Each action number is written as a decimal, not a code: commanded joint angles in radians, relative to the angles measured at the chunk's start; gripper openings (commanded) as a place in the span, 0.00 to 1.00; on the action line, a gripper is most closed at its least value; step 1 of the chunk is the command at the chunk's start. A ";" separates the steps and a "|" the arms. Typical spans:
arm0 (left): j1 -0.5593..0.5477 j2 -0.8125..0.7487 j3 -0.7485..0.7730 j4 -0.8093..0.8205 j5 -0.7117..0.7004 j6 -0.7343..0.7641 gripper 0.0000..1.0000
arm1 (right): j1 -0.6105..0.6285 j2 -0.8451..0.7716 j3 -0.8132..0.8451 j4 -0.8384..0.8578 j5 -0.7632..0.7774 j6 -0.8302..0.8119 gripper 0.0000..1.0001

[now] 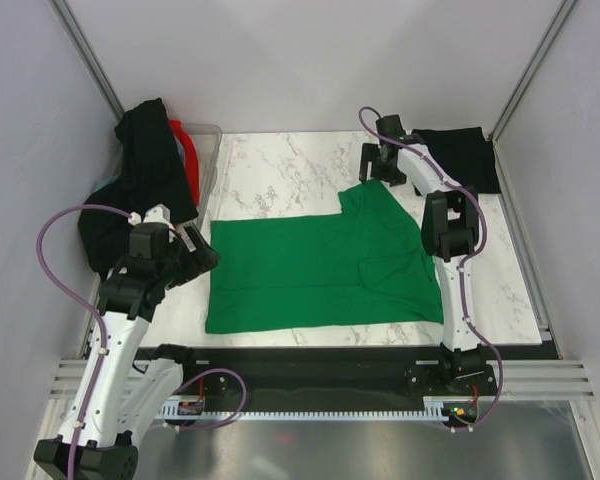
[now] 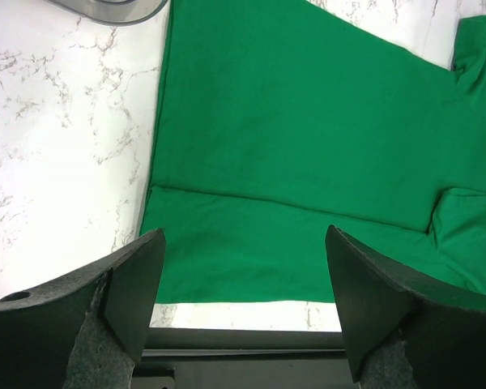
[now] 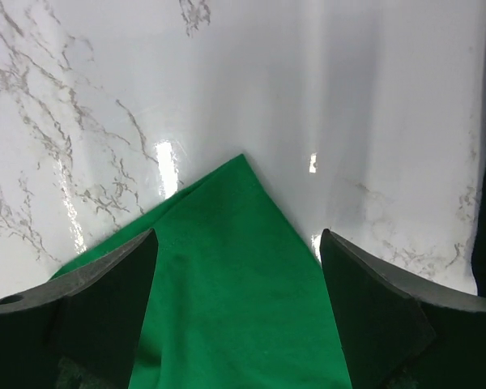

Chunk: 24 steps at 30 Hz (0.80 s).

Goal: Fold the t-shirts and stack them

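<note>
The two black fingers of the left gripper (image 2: pixel 245 243) were spread wide apart, and nothing was held between them. They were hung over the near left corner of the bright green cloth t-shirt (image 2: pixel 308 121). The cloth was not touched.

The right gripper (image 3: pixel 236 243) was spread wide too, and nothing was held in it. The pointed far tip of the green t-shirt was seen between its fingers, on the shiny white marble table (image 3: pixel 373 105).

From above, the green t-shirt (image 1: pixel 310 270) was laid flat in the middle of the table, between the two grippers. One strip along its near edge was folded over, and a sleeve on the right was turned in.

At the far left corner, a see-through plastic tub (image 1: pixel 212 140) was stood. A heap of black t-shirts (image 1: pixel 145 170) was piled in it and hung down over its left side. A bit of red t-shirt (image 1: pixel 188 150) was seen beside the black heap.

One more black t-shirt (image 1: pixel 460 150) was laid at the far right corner, well apart from the tub.
</note>
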 commanded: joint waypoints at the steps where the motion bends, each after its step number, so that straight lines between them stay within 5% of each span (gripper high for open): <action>1: 0.002 -0.015 0.000 0.035 -0.006 0.041 0.87 | 0.015 0.027 0.044 -0.009 0.037 -0.023 0.88; 6: 0.002 -0.012 0.000 0.035 -0.006 0.041 0.86 | 0.043 0.044 0.027 -0.006 0.032 -0.025 0.78; 18: 0.002 -0.025 0.000 0.034 -0.006 0.041 0.84 | 0.049 -0.033 -0.043 0.012 0.070 -0.029 0.03; 24: 0.002 -0.034 -0.005 0.035 -0.020 0.036 0.84 | 0.032 -0.097 -0.043 -0.033 0.194 -0.031 0.00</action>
